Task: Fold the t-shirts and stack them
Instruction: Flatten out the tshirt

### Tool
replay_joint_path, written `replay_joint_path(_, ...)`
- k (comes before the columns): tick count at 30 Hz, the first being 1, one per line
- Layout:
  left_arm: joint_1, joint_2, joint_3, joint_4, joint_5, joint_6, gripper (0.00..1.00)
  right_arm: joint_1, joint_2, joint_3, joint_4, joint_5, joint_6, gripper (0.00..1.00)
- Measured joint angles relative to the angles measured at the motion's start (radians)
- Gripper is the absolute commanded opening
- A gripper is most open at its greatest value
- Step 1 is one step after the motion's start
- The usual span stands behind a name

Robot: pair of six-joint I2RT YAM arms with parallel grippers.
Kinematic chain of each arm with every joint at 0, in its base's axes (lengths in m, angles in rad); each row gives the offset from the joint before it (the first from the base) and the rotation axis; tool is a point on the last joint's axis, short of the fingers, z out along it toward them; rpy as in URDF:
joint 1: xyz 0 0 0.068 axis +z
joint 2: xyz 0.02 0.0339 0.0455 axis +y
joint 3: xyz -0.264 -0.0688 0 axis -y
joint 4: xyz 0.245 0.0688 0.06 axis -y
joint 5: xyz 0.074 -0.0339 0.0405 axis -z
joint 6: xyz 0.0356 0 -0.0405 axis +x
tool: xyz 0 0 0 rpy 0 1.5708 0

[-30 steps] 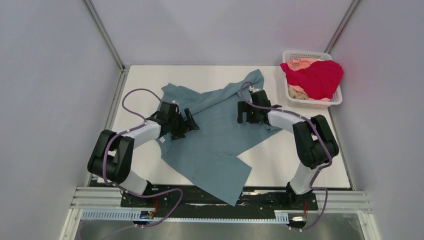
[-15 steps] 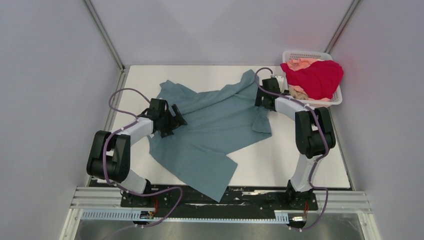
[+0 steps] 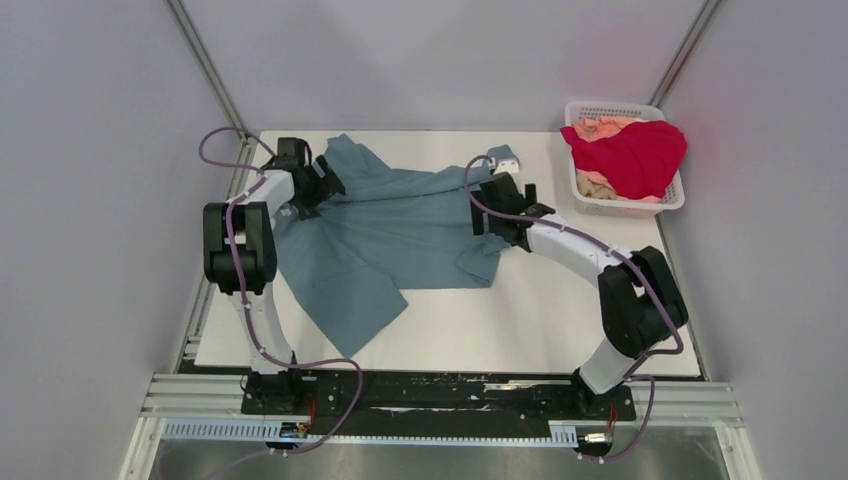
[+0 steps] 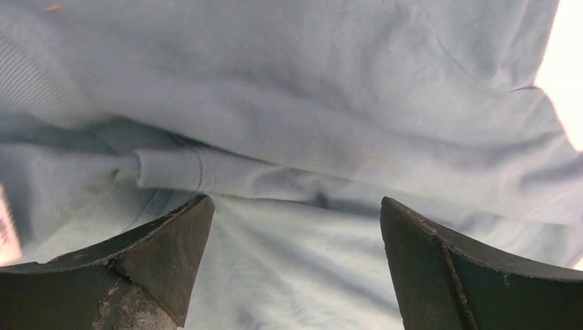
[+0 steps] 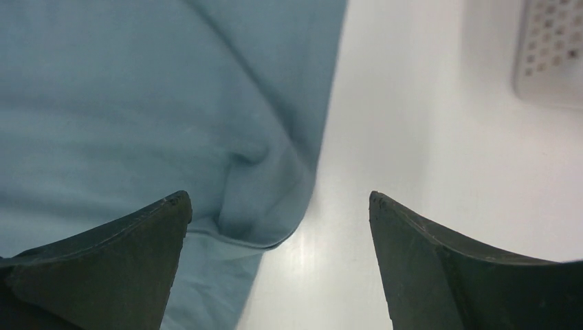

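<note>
At least four t-shirts. The teal t-shirt (image 3: pixel 390 225) lies rumpled and unfolded across the far-left part of the white counter (image 3: pixel 560 310), with one sleeve toward the far-left corner and its body trailing toward the near edge. The left wrist view shows soft ridges, a stitched hem and a pale tag (image 4: pixel 5 227) whose print is too blurred to read. The red t-shirt (image 3: pixel 630 155) is heaped over the peach and beige t-shirts (image 3: pixel 600 127) in one white lattice basket (image 3: pixel 580 105) at the far-right corner.

Two arms. The left pincer (image 4: pixel 295 213) is released, jaws spread above the teal cloth near the sleeve. The right pincer (image 5: pixel 278 199) is also released, poised over the shirt's right edge and bare counter.
</note>
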Motion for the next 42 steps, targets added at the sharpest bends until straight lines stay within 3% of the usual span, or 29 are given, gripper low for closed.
replay_joint_path(3,0.026,0.041,0.089,0.0,0.046,0.016,1.0,0.109,0.004,0.002,-0.007,-0.003,-0.038,1.0)
replay_joint_path(6,0.024,0.009,0.073,0.011,0.071,0.022,1.0,0.214,0.048,0.047,-0.019,0.001,-0.071,1.0)
replay_joint_path(10,-0.041,-0.155,-0.119,0.059,0.081,0.023,1.0,0.3,0.155,0.126,-0.018,-0.011,-0.079,1.0)
replay_joint_path(15,-0.165,-0.403,-0.4,0.125,0.098,-0.003,1.0,0.315,0.26,0.155,-0.033,0.011,-0.077,1.0)
replay_joint_path(21,-0.204,-0.462,-0.615,0.192,0.122,-0.051,1.0,0.312,0.287,0.149,-0.055,0.063,-0.05,1.0)
replay_joint_path(24,-0.203,-0.483,-0.641,0.217,0.104,-0.072,1.0,0.302,0.257,0.103,-0.049,0.096,-0.021,1.0)
replay_joint_path(30,-0.207,-0.481,-0.642,0.217,0.059,-0.085,1.0,0.189,0.093,-0.084,-0.114,0.156,0.059,1.0)
replay_joint_path(39,-0.201,-0.452,-0.597,0.179,-0.003,-0.087,1.0,-0.215,-0.2,-0.32,-0.312,0.182,0.243,1.0)
replay_joint_path(42,-0.199,-0.452,-0.592,0.167,-0.015,-0.08,1.0,-0.274,-0.293,-0.336,-0.341,0.166,0.278,1.0)
